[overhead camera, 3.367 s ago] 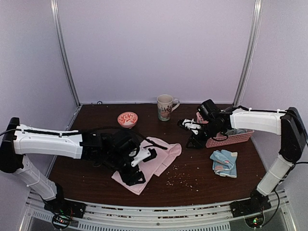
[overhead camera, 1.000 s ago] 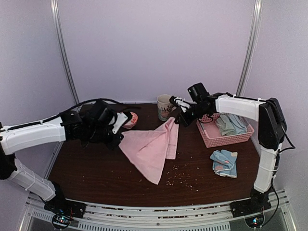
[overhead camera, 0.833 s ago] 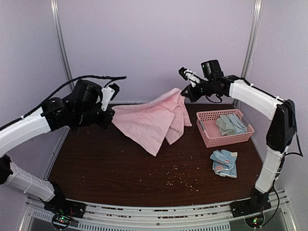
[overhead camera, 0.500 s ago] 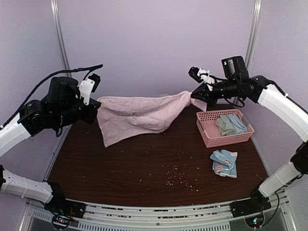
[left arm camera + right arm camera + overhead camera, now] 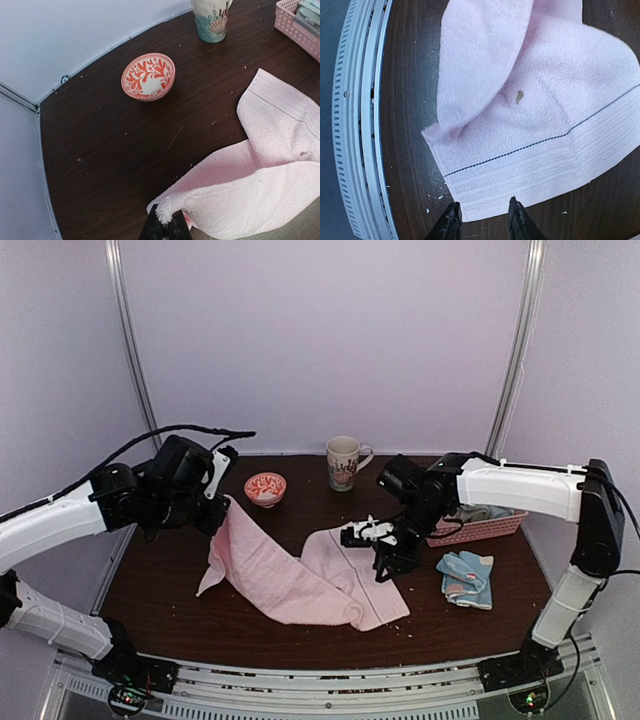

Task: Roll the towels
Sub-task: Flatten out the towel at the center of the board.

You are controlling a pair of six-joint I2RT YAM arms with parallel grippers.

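The large pale pink towel lies spread and partly folded over itself on the dark table. My left gripper is shut on its raised left corner, and the left wrist view shows that corner pinched in the gripper. My right gripper hovers over the pink towel's right end. In the right wrist view the gripper is open, the striped hem of the pink towel lying between and just past its fingers. A light blue towel with pink-white patches sits folded at the right.
A pink lattice basket with towels inside stands behind the right arm, mostly hidden. At the back are an orange patterned bowl and a mug. The metal rail runs along the table's near edge. Small crumbs dot the wood.
Both arms came down from holding the pink towel stretched in the air. The right gripper opened and let go; the towel now lies on the table with only the left corner held.
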